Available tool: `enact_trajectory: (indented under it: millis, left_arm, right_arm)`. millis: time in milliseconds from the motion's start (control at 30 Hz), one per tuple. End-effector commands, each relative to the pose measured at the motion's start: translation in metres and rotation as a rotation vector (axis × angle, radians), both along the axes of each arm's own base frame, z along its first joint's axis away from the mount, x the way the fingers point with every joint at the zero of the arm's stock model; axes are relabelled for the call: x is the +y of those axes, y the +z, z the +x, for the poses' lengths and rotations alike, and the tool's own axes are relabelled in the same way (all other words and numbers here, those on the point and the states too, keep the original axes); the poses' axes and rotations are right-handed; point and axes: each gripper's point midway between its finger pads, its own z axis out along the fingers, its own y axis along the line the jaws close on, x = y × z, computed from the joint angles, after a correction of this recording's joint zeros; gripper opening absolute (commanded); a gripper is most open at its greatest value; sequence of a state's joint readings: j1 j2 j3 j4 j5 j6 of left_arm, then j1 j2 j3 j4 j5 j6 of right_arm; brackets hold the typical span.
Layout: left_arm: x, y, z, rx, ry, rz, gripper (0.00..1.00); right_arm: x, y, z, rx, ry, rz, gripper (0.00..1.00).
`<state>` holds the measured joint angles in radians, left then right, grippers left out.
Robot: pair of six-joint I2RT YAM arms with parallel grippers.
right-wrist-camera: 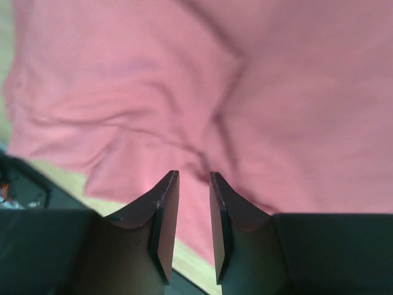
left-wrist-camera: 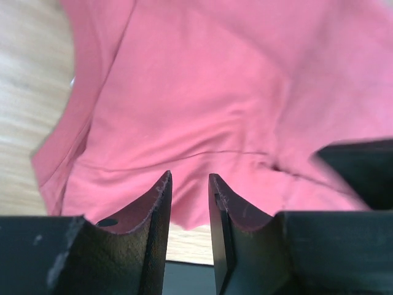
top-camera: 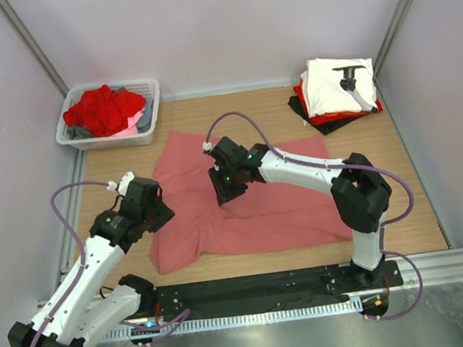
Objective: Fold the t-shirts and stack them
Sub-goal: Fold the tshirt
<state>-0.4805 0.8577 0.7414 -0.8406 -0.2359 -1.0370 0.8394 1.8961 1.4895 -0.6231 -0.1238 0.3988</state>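
Observation:
The large salmon-pink t-shirt (top-camera: pixel 251 196) lies spread and rumpled on the middle of the wooden table. My left gripper (top-camera: pixel 162 213) hovers over its left side, jaws apart and empty; in the left wrist view (left-wrist-camera: pixel 189 178) the shirt (left-wrist-camera: pixel 202 104) lies beyond the fingertips. My right gripper (top-camera: pixel 227 192) is over the shirt's middle, jaws apart and empty; in the right wrist view (right-wrist-camera: pixel 194 175) the creased cloth (right-wrist-camera: pixel 245 104) fills the frame. A folded stack stands at the back right: a white tee with black print (top-camera: pixel 334 86) on top of a red one (top-camera: pixel 317 118) and a black one (top-camera: pixel 304 115).
A white plastic basket (top-camera: pixel 147 133) at the back left holds red (top-camera: pixel 103 111), grey and pink clothes. The black base rail (top-camera: pixel 253 288) runs along the near edge. Grey walls close in both sides and the back.

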Motion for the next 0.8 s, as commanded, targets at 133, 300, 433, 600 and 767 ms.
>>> enact_trajectory:
  millis: [133, 300, 433, 600, 767]
  left_arm:
    - [0.019, 0.033, 0.006, -0.050, -0.068, 0.157, 0.34]
    - [0.042, 0.074, -0.002, -0.087, -0.065, 0.257, 0.44]
    - [0.053, 0.099, -0.010, -0.122, -0.056, 0.276, 0.48]
    - [0.065, 0.110, -0.016, -0.138, -0.038, 0.319, 0.53]
    - [0.070, 0.123, -0.006, -0.151, -0.050, 0.378, 0.63]
  right_arm:
    - [0.075, 0.018, -0.069, 0.024, 0.087, 0.247, 0.33]
    - [0.121, 0.005, -0.081, 0.023, 0.133, 0.282, 0.33]
    - [0.125, -0.029, -0.068, 0.015, 0.106, 0.211, 0.33]
    - [0.119, -0.069, -0.077, 0.034, 0.083, 0.108, 0.33]
    - [0.133, -0.093, -0.128, 0.092, 0.133, 0.098, 0.33]
